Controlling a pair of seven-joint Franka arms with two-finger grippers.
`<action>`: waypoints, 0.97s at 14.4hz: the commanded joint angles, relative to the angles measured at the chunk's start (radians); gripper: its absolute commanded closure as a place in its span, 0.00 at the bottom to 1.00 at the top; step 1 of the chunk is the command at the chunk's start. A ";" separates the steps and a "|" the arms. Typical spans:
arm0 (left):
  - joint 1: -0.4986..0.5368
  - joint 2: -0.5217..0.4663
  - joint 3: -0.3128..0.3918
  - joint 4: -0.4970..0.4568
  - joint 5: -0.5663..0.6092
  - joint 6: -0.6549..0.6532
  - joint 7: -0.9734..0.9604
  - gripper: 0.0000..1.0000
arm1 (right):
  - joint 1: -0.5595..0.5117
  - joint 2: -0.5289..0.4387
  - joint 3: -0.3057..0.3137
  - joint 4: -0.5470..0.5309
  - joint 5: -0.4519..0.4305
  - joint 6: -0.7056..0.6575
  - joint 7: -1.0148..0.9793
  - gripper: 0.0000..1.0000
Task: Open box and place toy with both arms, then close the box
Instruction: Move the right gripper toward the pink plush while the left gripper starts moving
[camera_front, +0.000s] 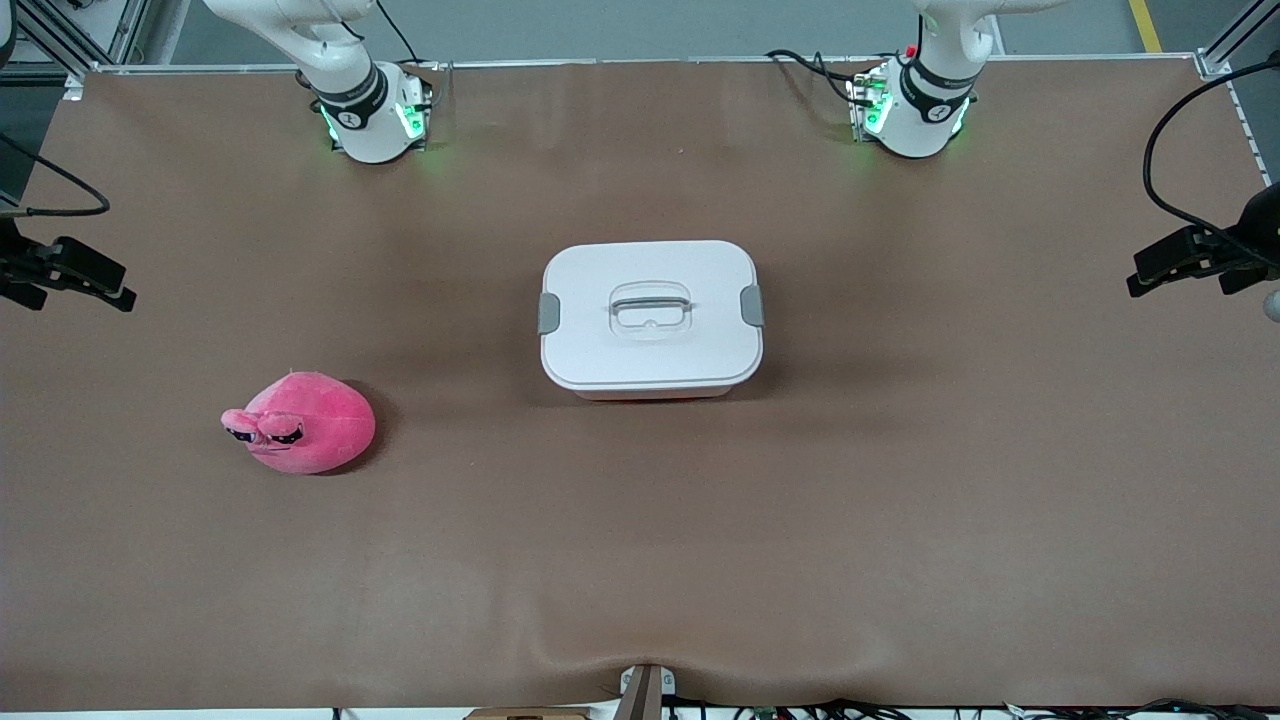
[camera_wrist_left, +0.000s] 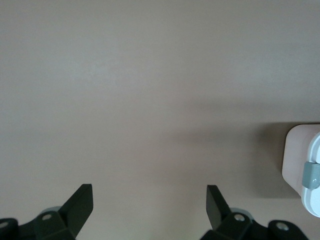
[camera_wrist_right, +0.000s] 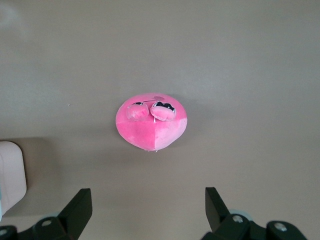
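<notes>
Brown counter (camera_front: 640, 560) holds the shut box (camera_front: 650, 315) centrally and the toy (camera_front: 300, 422) toward the right arm's end; left claw (camera_wrist_left: 149, 205) and right claw (camera_wrist_right: 148, 207), both spread empty, must first unclip the lid.

text: none legible | box (camera_front: 650, 315): no label | arm bases (camera_front: 375, 125): markings too small to read

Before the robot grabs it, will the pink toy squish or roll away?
The pink toy looks like soft plush, so it would probably squish between the fingers rather than stay stiff. Its rounded egg shape suggests it might wobble or roll a little on the table if nudged. It is likely light for its size.
</notes>
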 joint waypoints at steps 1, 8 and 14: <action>0.009 0.028 -0.004 0.034 -0.044 -0.028 -0.006 0.00 | -0.012 0.033 0.006 0.014 0.000 -0.013 -0.007 0.00; -0.017 0.061 -0.015 0.034 -0.057 -0.028 -0.291 0.00 | -0.024 0.245 0.006 0.017 0.001 -0.015 -0.010 0.00; -0.107 0.084 -0.020 0.037 -0.051 -0.025 -0.585 0.00 | 0.071 0.326 0.016 -0.003 -0.011 0.147 -0.239 0.00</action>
